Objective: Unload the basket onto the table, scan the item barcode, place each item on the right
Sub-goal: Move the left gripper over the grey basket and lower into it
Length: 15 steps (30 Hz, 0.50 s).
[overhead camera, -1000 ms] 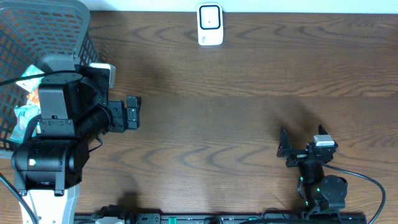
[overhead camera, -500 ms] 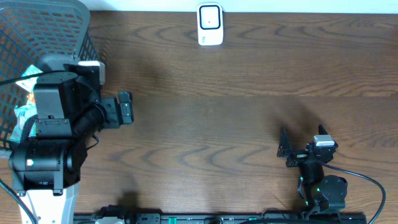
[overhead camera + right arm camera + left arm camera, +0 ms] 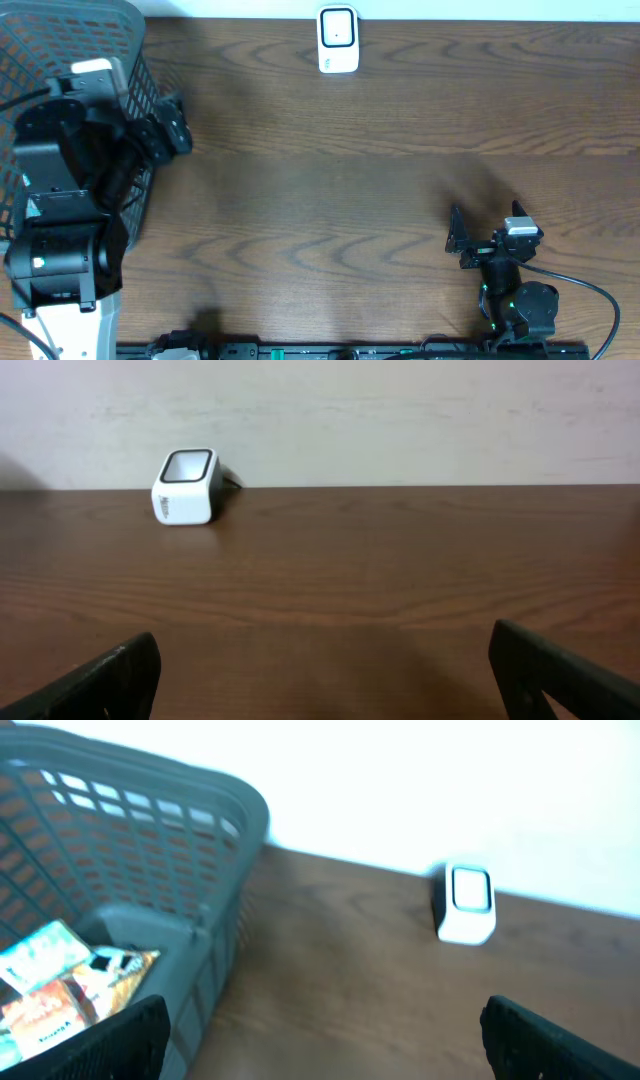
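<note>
At the near edge of the table (image 3: 330,200), the right gripper (image 3: 482,236) sits low over bare wood. Its jaws are spread wide and hold nothing. Its own wrist camera shows the dark fingertips (image 3: 100,680) in the lower corners of the frame, with only tabletop between them.

Farther back on the left, the left gripper (image 3: 172,125) hangs just beside the wall of the grey basket (image 3: 128,15). It too is fully spread and empty. From overhead, the left arm covers most of the basket's inside, so what lies in it is hard to make out. The left wrist camera shows what the overhead view hides: printed packets (image 3: 60,995) lying on the basket floor, apart from both grippers.

At the far edge, by the pale wall, the white barcode scanner (image 3: 338,40) stands upright. The right wrist view shows it sharply and the left wrist view shows it blurred.
</note>
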Tool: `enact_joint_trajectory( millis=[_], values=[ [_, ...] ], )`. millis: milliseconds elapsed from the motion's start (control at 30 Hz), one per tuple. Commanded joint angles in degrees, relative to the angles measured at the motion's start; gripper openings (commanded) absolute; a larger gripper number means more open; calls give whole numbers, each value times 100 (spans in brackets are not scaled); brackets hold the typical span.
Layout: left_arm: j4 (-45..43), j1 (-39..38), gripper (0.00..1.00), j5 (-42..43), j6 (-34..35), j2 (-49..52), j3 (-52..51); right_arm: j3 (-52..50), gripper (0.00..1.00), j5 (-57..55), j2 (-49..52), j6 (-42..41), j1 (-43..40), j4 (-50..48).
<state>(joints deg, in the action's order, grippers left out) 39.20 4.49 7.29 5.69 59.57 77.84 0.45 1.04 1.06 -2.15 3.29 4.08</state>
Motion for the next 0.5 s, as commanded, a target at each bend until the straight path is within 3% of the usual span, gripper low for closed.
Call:
enact_joint_trajectory(
  millis=[0, 467],
  values=[
    [-76, 133, 98, -52, 125, -20, 153, -15, 99, -48, -2, 7, -35, 22],
    [413, 177, 98, -52, 190, 74, 428, -15, 99, -48, -2, 7, -35, 22]
  ],
)
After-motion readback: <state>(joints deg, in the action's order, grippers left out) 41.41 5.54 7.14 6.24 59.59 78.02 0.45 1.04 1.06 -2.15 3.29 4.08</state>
